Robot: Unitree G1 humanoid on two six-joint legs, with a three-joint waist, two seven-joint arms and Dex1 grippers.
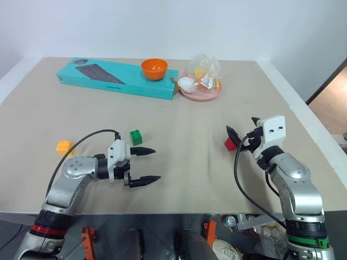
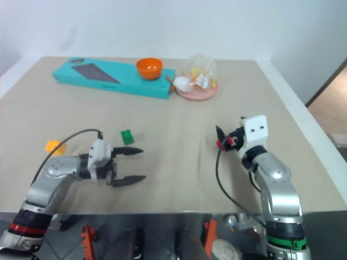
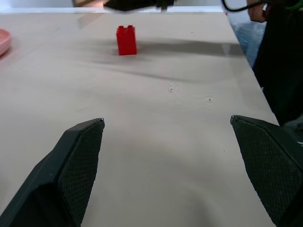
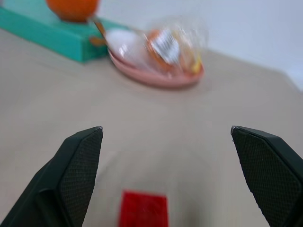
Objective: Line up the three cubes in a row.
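Three studded cubes lie apart on the tan table point(image 1: 179, 119). The yellow-orange cube point(image 1: 64, 146) is at the far left and the green cube point(image 1: 136, 137) is just right of it. The red cube point(image 1: 230, 144) sits right of centre. My left gripper point(image 1: 156, 164) is open and empty, pointing right, with its upper finger just in front of the green cube. In the left wrist view the red cube point(image 3: 126, 40) stands far ahead of the left gripper point(image 3: 166, 120). My right gripper point(image 1: 241, 131) is open over the red cube point(image 4: 143, 210), which lies low between its fingers, not gripped.
A teal keyboard box point(image 1: 116, 78) lies along the back of the table, with an orange bowl point(image 1: 154, 69) on it. Next to it is a pink plate point(image 1: 201, 93) of wrapped items. The table's right edge point(image 1: 303, 114) runs close to my right arm.
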